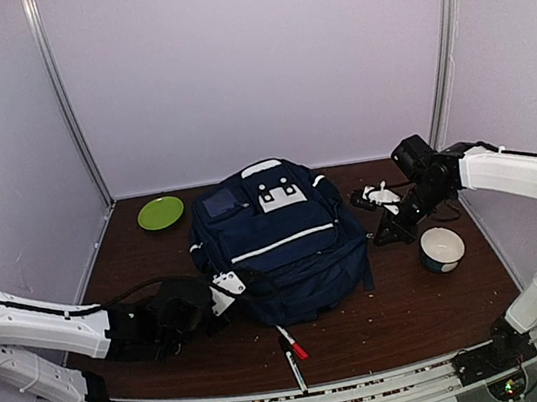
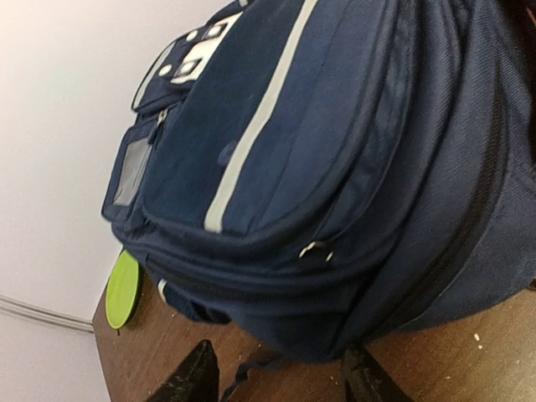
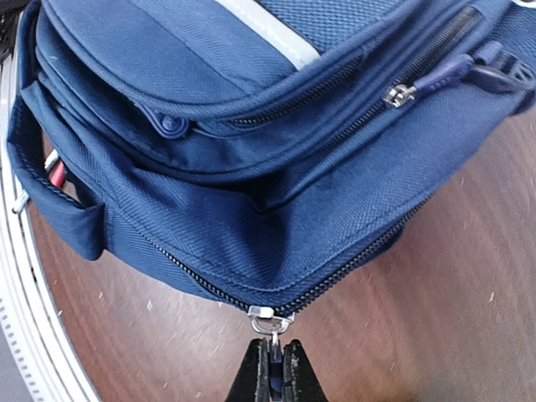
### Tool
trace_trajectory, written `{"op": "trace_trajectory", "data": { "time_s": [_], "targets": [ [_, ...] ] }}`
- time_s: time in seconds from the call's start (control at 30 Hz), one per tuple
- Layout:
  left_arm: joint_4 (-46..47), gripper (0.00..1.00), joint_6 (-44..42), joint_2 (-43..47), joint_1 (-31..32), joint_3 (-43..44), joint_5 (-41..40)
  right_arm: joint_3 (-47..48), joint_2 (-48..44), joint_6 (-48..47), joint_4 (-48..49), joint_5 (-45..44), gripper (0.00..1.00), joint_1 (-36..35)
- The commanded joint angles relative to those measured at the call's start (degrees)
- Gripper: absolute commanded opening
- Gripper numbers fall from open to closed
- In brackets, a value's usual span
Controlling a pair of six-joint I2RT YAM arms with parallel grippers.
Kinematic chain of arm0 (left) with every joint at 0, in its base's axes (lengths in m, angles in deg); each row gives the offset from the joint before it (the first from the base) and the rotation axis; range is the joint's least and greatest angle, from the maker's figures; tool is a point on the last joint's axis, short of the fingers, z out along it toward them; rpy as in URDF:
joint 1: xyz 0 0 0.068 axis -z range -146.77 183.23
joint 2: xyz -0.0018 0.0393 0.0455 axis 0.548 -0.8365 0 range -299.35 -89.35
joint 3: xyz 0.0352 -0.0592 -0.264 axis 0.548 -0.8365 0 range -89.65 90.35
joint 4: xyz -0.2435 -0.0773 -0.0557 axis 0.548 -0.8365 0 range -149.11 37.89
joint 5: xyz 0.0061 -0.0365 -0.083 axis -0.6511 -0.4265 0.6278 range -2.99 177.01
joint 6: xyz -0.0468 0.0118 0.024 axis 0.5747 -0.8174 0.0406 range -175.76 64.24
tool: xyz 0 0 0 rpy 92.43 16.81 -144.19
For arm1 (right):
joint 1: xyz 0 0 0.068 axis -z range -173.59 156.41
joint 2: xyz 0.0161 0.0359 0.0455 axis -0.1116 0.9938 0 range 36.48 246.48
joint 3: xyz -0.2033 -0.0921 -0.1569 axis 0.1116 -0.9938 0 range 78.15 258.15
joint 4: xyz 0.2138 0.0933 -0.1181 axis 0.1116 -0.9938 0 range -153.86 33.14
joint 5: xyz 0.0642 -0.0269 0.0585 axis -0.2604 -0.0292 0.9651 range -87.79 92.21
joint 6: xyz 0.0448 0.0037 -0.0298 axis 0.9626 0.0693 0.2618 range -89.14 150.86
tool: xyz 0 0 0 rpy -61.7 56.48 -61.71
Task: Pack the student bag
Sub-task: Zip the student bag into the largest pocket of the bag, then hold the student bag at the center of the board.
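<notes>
Your bag [image 1: 280,245] lay front-up in the middle of the tabletop [image 1: 389,330], its long axis running from 12 to 6 o'clock. The grab handle and white buckle patch pointed to 12, toward the far wall, and the bottom pointed to 6, toward the arm bases. Your left jaws stood apart at the bag's 7 o'clock corner, gripping nothing, with a thin blue strap [image 2: 251,366] lying between them. Your right jaws, at the bag's 3 o'clock side, were together, clamped on the metal zip pull [image 3: 270,322] of the lowest zipper. A green plate [image 1: 160,213] sat at the bag's 10 o'clock, a bowl [image 1: 442,248] at 4 o'clock, apart from it, and two markers [image 1: 291,351] at 6, just beside its bottom edge.
</notes>
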Motion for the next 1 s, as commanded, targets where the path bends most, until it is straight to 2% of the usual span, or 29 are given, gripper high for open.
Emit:
{"op": "trace_trajectory", "data": {
  "time_s": [0.0, 0.07, 0.17, 0.33, 0.5, 0.67, 0.73, 0.87, 0.9, 0.97],
  "targets": [
    [-7.48, 0.57, 2.53, 5.56, 2.14, 1.67, -3.97, -3.20, -8.51, 1.21, -4.46, -2.57, 0.00, -1.14],
    [-8.54, 0.61, 2.68, 8.35, 4.74, 3.69, -2.52, -4.28, -10.41, 1.17, -5.02, -2.54, 0.00, -4.27],
    [-7.81, 0.61, 1.67, 8.43, 7.74, 7.99, 3.01, -5.12, -11.58, 1.02, -5.21, -2.62, 0.00, -8.74],
    [-5.52, 0.64, -1.92, -4.14, 9.62, 17.16, 11.29, -5.62, -12.08, 1.83, -4.40, -1.33, 0.00, -13.19],
    [-1.98, 0.64, -4.62, -16.01, 10.08, 24.62, 17.43, -6.25, -12.37, 1.83, -4.65, -0.91, 0.00, -13.97],
    [-0.67, 0.59, -6.21, -24.74, 10.05, 30.03, 16.21, -7.54, -13.50, 1.87, -4.56, -0.25, 0.00, -14.06],
    [-0.38, 0.52, -6.65, -26.88, 10.03, 31.06, 15.51, -7.71, -14.02, 1.95, -4.67, -0.06, 0.00, -14.06],
    [-1.46, 0.27, -6.23, -28.84, 10.10, 32.10, 14.12, -8.14, -14.67, 1.75, -4.66, -0.88, 0.00, -14.06],
    [-1.52, 0.20, -6.06, -28.70, 10.05, 31.83, 14.32, -8.22, -14.57, 1.65, -4.69, -1.16, 0.00, -14.06],
    [-1.74, 0.00, -5.84, -28.06, 10.08, 31.17, 14.63, -8.19, -14.07, 1.49, -4.61, -2.15, 0.00, -13.99]
  ]
}}
